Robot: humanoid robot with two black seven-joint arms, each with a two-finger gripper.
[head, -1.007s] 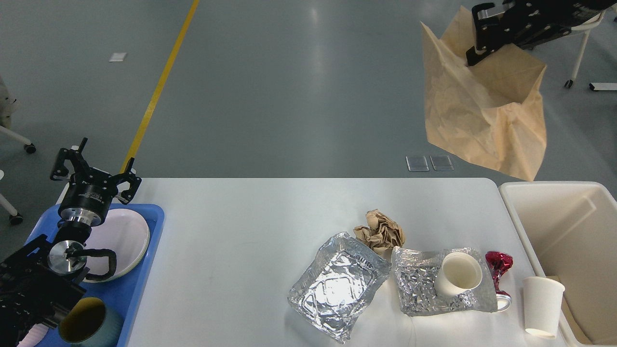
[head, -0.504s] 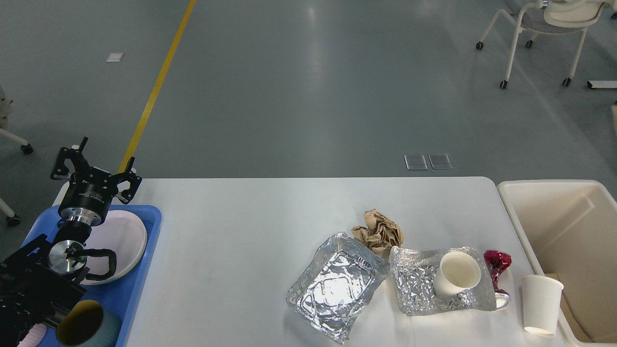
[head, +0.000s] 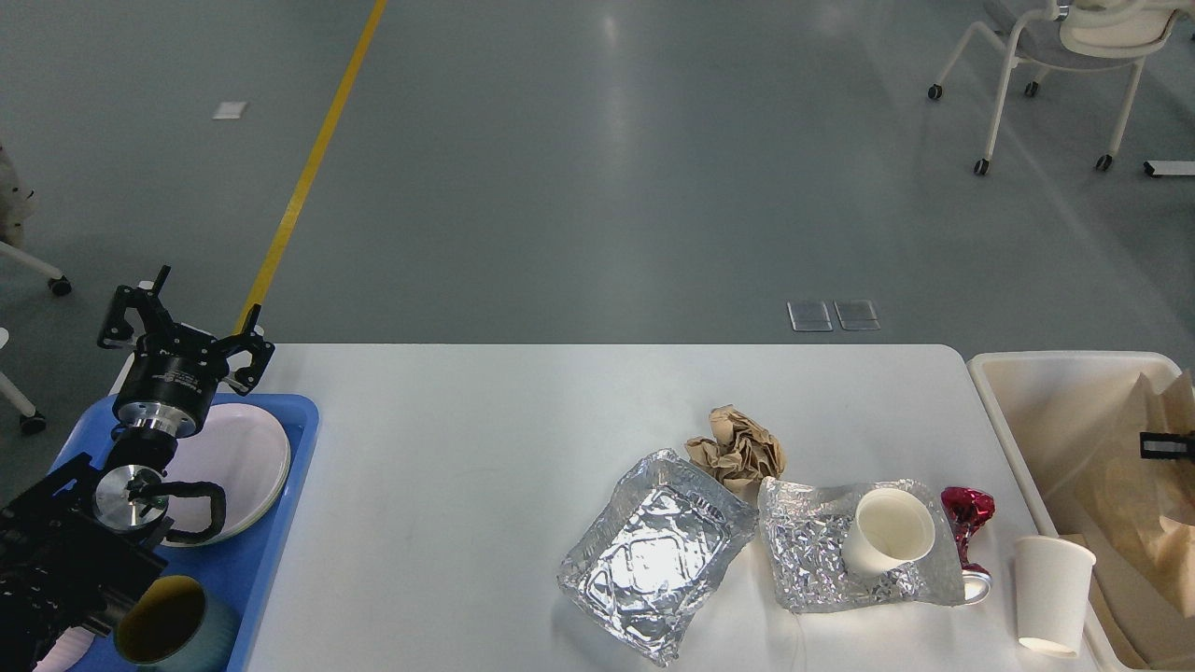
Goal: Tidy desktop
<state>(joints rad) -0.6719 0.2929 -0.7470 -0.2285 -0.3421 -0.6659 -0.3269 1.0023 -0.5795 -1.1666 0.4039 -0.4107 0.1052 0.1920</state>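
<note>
Silver crumpled foil trays, paper cups and a wad lie on the right half of the large white worktop, beside the cream rectangular bin; the right hand there is nearer, its state unclear, while the left hand, spread wide, hovers far left.

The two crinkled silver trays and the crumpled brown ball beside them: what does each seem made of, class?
Crinkled silver trays: likely aluminium foil, shiny, with sharp creases and mirror-like glints. Crumpled brown ball: probably kraft paper, matte, with soft folds.

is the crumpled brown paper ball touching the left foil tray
Touching. In the head view the crumpled paper ball overlaps the far corner of the left foil tray, with no white desktop between them.
</note>
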